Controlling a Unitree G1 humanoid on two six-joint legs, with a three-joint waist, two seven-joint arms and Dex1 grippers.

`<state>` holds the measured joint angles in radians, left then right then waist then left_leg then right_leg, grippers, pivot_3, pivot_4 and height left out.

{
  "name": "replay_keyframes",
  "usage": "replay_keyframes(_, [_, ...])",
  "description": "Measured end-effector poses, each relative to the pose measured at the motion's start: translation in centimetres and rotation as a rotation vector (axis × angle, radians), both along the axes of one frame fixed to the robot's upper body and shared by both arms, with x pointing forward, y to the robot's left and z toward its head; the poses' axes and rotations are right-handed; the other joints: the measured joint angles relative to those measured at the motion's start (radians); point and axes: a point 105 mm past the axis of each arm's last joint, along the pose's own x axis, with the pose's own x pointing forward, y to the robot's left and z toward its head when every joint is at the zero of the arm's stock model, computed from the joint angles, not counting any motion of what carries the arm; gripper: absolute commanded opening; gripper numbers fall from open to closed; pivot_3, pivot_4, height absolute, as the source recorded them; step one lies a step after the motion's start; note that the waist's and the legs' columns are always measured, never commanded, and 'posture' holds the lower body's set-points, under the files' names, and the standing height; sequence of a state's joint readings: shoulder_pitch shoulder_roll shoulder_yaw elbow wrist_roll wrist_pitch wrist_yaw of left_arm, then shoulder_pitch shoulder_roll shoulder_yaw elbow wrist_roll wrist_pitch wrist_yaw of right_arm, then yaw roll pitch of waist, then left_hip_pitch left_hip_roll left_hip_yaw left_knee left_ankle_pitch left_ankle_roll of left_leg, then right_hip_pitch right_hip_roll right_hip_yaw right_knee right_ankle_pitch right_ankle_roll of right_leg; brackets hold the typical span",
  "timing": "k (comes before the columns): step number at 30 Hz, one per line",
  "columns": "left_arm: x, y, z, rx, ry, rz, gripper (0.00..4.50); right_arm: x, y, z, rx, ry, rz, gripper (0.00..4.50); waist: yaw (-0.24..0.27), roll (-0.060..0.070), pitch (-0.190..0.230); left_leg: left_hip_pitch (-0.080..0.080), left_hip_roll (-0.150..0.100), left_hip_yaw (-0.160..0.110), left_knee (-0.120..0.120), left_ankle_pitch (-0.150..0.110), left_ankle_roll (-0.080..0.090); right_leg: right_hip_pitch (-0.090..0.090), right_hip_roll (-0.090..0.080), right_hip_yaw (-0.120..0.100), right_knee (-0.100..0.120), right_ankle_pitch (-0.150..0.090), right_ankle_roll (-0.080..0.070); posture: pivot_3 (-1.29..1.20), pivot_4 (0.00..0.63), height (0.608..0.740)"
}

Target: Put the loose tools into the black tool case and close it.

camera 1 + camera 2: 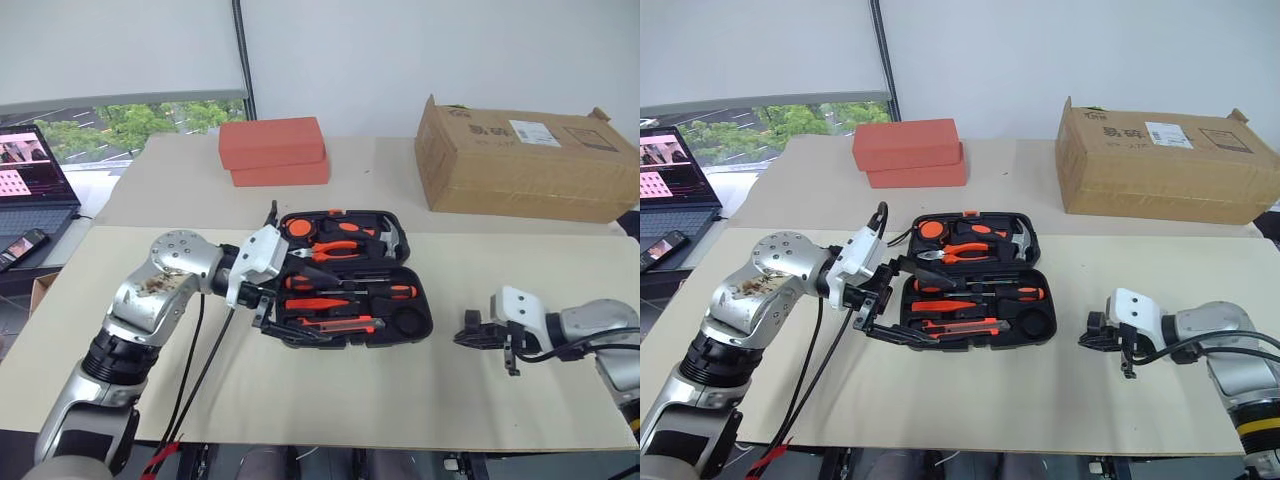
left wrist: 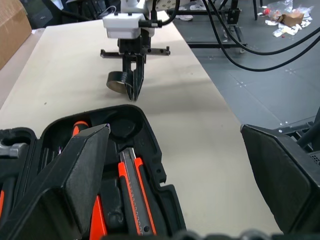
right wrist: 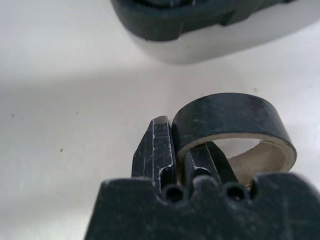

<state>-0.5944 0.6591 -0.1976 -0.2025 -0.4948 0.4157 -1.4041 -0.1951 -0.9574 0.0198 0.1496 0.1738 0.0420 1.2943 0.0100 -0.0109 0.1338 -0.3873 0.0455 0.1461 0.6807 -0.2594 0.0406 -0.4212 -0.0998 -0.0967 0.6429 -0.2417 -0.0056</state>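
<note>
The black tool case [image 1: 422,312] lies open in the middle of the table. Its front half holds black-and-orange screwdrivers [image 1: 345,292] and the utility knife [image 1: 335,323], also seen in the left wrist view [image 2: 135,185]. My left gripper [image 1: 335,311] hovers open over the case's front left part, nothing between its fingers [image 2: 80,170]. To the right of the case, the dark tape ring [image 3: 235,117] rests on the table. My right gripper [image 3: 180,150] is shut on the ring's wall, one finger inside and one outside; the left wrist view shows the ring [image 2: 117,82] too.
Orange pliers [image 1: 335,250] and a hammer [image 1: 395,240] sit in the case's rear half. Two red-orange boxes [image 1: 273,150] and a cardboard box [image 1: 525,160] stand at the back. A laptop [image 1: 30,175] and a phone [image 1: 20,248] lie far left. A round recess [image 1: 408,322] shows at the case's front right.
</note>
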Motion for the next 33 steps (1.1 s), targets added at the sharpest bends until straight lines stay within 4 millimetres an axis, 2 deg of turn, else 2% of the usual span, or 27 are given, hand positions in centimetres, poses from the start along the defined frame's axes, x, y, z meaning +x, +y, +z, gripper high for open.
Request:
replay_keyframes(5, [-0.1,0.2,-0.3,0.004,0.007,0.012,4.50,0.9,0.2,1.5,-0.008,-0.051,0.017,0.06,0.000,0.000,0.000,0.000,0.000,0.000,0.000,0.000,0.000,0.000,0.000,0.000,0.000,0.000,-0.001,0.00,0.150,0.712])
replay_keyframes(8, [-0.1,0.5,-0.5,0.005,0.007,0.033,4.50,1.8,0.7,3.1,-0.064,-0.117,0.062,0.06,-0.004,0.000,0.000,0.000,0.000,0.000,0.000,0.000,0.000,-0.001,0.000,0.001,0.000,0.000,-0.001,0.00,0.150,0.712])
replay_keyframes(11, [0.1,1.1,-0.7,0.009,0.010,0.071,4.50,2.7,2.0,4.4,-0.133,-0.165,0.147,0.06,-0.008,0.000,0.000,0.000,0.000,0.000,0.000,0.000,0.000,-0.001,0.000,0.001,0.000,0.000,-0.001,0.00,0.150,0.712])
replay_keyframes(14, [0.1,1.8,-0.6,0.012,0.001,0.117,4.50,3.1,4.2,5.5,-0.178,-0.194,0.258,0.06,-0.012,0.000,0.000,0.000,0.001,0.000,0.000,0.000,-0.001,-0.001,0.001,0.001,0.001,0.000,-0.001,0.00,0.150,0.712])
replay_keyframes(16, [-0.1,2.0,-0.6,0.011,0.001,0.130,4.50,3.0,5.0,5.6,-0.202,-0.181,0.310,0.06,-0.011,0.000,0.000,0.000,0.001,0.000,0.000,0.000,-0.001,-0.001,0.000,0.000,0.000,0.003,-0.006,0.00,0.150,0.712])
replay_keyframes(20, [-0.4,2.4,-0.8,0.016,0.012,0.168,4.50,2.2,5.9,4.9,-0.220,-0.125,0.387,0.06,-0.001,0.000,0.000,-0.002,0.000,0.000,0.000,0.000,0.000,-0.001,-0.001,0.000,0.000,0.004,-0.007,0.00,0.150,0.712])
replay_keyframes(27, [-0.6,2.2,-0.6,0.007,-0.009,0.185,4.50,1.4,6.4,4.4,-0.228,-0.075,0.438,0.06,0.000,0.000,0.000,-0.001,0.000,0.000,0.000,0.000,0.000,-0.001,0.000,-0.001,0.001,0.004,-0.007,0.00,0.150,0.712])
replay_keyframes(29, [-0.6,2.2,-0.7,0.007,-0.006,0.191,4.50,1.2,6.6,4.3,-0.230,-0.065,0.449,0.76,-0.001,0.000,0.000,-0.001,0.000,0.000,0.000,0.000,0.000,-0.001,0.000,-0.001,0.001,0.004,-0.007,0.00,0.150,0.712])
replay_keyframes(31, [-0.5,2.2,-0.7,0.006,-0.007,0.195,4.50,1.0,6.7,4.2,-0.228,-0.054,0.449,1.25,-0.001,0.000,0.000,-0.001,0.000,0.000,0.000,0.000,0.000,-0.001,0.000,-0.001,0.001,0.004,-0.007,0.00,0.150,0.712])
replay_keyframes(33, [-0.5,2.2,-0.7,0.005,-0.007,0.198,4.50,0.9,6.8,4.2,-0.224,-0.046,0.443,1.99,-0.001,0.000,0.000,-0.001,0.000,0.000,0.000,0.000,0.000,-0.001,0.000,-0.001,0.001,0.004,-0.007,0.00,0.150,0.712])
